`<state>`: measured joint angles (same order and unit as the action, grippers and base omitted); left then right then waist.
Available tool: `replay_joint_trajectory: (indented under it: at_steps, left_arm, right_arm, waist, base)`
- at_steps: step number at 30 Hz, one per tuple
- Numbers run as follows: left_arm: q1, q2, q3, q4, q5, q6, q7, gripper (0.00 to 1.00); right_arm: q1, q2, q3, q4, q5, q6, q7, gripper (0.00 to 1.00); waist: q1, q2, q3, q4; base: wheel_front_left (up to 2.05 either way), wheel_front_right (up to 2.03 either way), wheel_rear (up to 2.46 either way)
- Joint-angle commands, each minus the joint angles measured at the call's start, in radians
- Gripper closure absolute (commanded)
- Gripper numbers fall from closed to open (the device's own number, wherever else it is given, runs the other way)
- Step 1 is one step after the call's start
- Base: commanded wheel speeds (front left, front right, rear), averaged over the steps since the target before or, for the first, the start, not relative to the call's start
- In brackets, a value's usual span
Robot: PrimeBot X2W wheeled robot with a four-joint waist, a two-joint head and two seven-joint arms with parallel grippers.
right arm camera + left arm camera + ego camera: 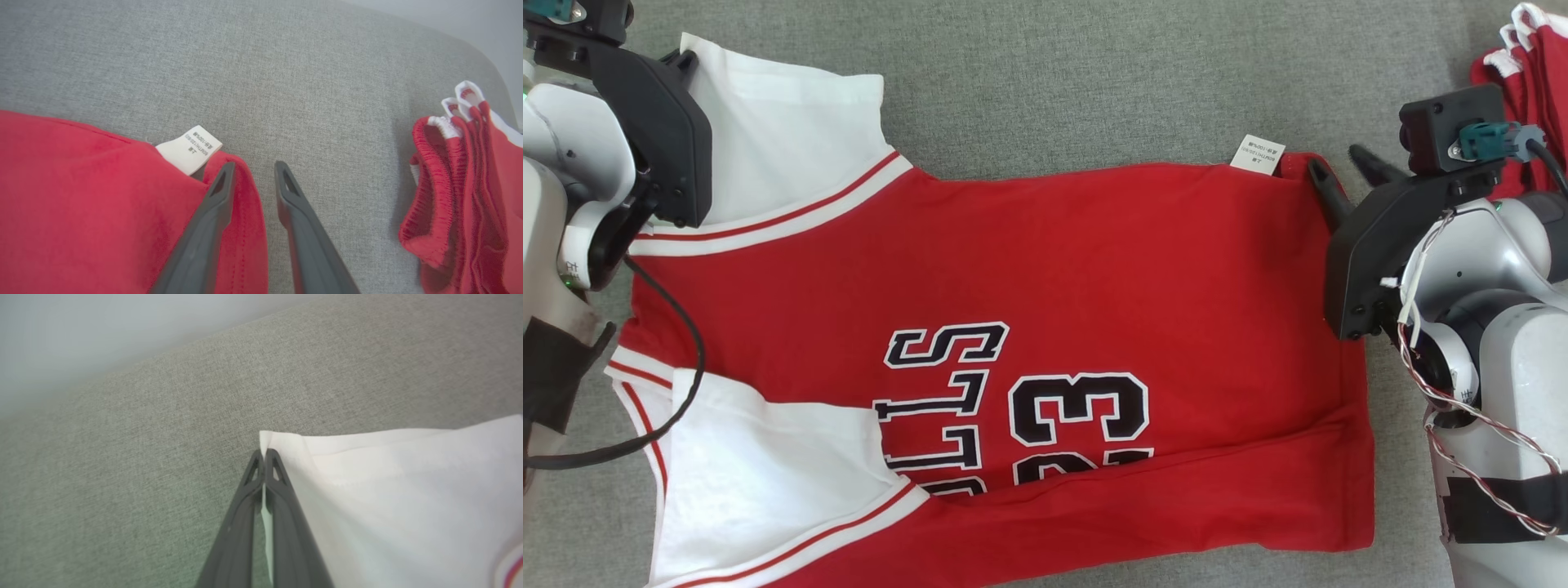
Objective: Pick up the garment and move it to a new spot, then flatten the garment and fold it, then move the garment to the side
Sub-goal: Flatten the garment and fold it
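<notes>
A red jersey [1094, 269] with white sleeves and the number 23 lies partly folded over itself on a grey woven surface [1094, 73]. It fills the middle and lower part of the head view, with its sleeves toward the frame's left and its hem toward the right. At upper left, the robot's left pincer [264, 457] is clamped tight on the corner of a white sleeve [408, 498], a sliver of cloth pinched between its fingers. At the right edge, the right pincer [255, 167] stands partly open astride the jersey's upper-right hem corner. One finger lies on the red cloth beside a white care label [190, 149] and the other is over bare grey, so it grips nothing. A bundle of red-and-white fabric [457, 183] sits well apart in the far upper right.
</notes>
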<state>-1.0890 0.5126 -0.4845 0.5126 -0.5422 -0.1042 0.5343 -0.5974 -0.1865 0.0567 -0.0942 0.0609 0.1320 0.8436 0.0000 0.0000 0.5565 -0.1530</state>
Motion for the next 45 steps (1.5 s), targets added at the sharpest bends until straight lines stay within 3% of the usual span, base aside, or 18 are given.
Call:
replay_joint_trajectory:
  at_steps: [1, 6, 11, 13, 19, 20, 21, 22, 32, 40, 45]
  left_arm:
    - [0.009, 0.008, 0.0, -0.001, -0.005, 0.005, 0.002, 1.0]
    - [0.008, 0.016, 0.001, -0.006, -0.007, 0.01, 0.004, 1.0]
    - [0.012, 0.022, 0.0, -0.013, -0.013, 0.015, 0.01, 1.0]
    - [0.011, 0.025, 0.0, -0.018, -0.015, 0.016, 0.013, 1.0]
    - [0.007, 0.02, -0.004, -0.027, -0.021, 0.023, 0.018, 1.0]
    - [0.008, 0.02, -0.005, -0.027, -0.022, 0.023, 0.018, 1.0]
    - [0.008, 0.02, -0.006, -0.026, -0.022, 0.024, 0.018, 1.0]
    - [0.009, 0.021, -0.007, -0.024, -0.023, 0.024, 0.018, 1.0]
    - [0.001, 0.041, 0.022, -0.041, -0.039, 0.024, -0.04, 1.0]
    - [0.064, 0.069, 0.074, -0.073, -0.075, 0.045, -0.112, 1.0]
    - [0.105, 0.069, 0.085, -0.103, -0.096, 0.045, -0.145, 1.0]
  right_arm:
    - [-0.012, 0.005, 0.001, 0.006, 0.006, -0.002, 0.002, 0.55]
    - [-0.014, 0.003, -0.006, 0.022, 0.023, -0.002, 0.027, 0.64]
    - [-0.022, -0.01, 0.009, 0.026, 0.048, -0.002, 0.046, 0.51]
    - [-0.037, -0.021, 0.018, 0.029, 0.059, -0.002, 0.057, 0.51]
    - [-0.063, -0.049, 0.052, 0.036, 0.106, -0.002, 0.132, 0.75]
    - [-0.067, -0.053, 0.054, 0.034, 0.111, -0.002, 0.137, 0.82]
    - [-0.07, -0.058, 0.057, 0.03, 0.114, -0.002, 0.136, 0.98]
    - [-0.072, -0.061, 0.058, 0.026, 0.117, -0.002, 0.132, 1.0]
    - [-0.032, -0.044, 0.016, 0.005, 0.146, -0.002, 0.075, 1.0]
    - [0.068, 0.041, -0.147, 0.019, 0.123, -0.002, 0.016, 1.0]
    - [0.092, 0.057, -0.151, 0.013, 0.136, -0.002, -0.023, 1.0]
  waist:
    - [0.0, 0.0, -0.001, 0.001]
    - [0.0, 0.0, -0.004, 0.004]
    - [0.0, 0.0, -0.004, 0.007]
    - [0.0, 0.0, -0.002, 0.008]
    - [0.0, 0.0, 0.004, 0.008]
    - [0.0, 0.0, 0.004, 0.008]
    - [0.0, 0.0, 0.005, 0.008]
    - [0.0, 0.0, 0.005, 0.007]
    - [0.0, 0.0, -0.009, 0.007]
    - [0.0, 0.0, -0.042, 0.032]
    - [0.0, 0.0, -0.067, 0.048]
  base:
    - [0.0, 0.0, 0.0]
    - [0.0, 0.0, 0.0]
    - [0.0, 0.0, 0.0]
    - [0.0, 0.0, 0.0]
    - [0.0, 0.0, 0.0]
    - [0.0, 0.0, 0.0]
    - [0.0, 0.0, 0.0]
    - [0.0, 0.0, 0.0]
    - [0.0, 0.0, 0.0]
    - [0.0, 0.0, 0.0]
    - [0.0, 0.0, 0.0]
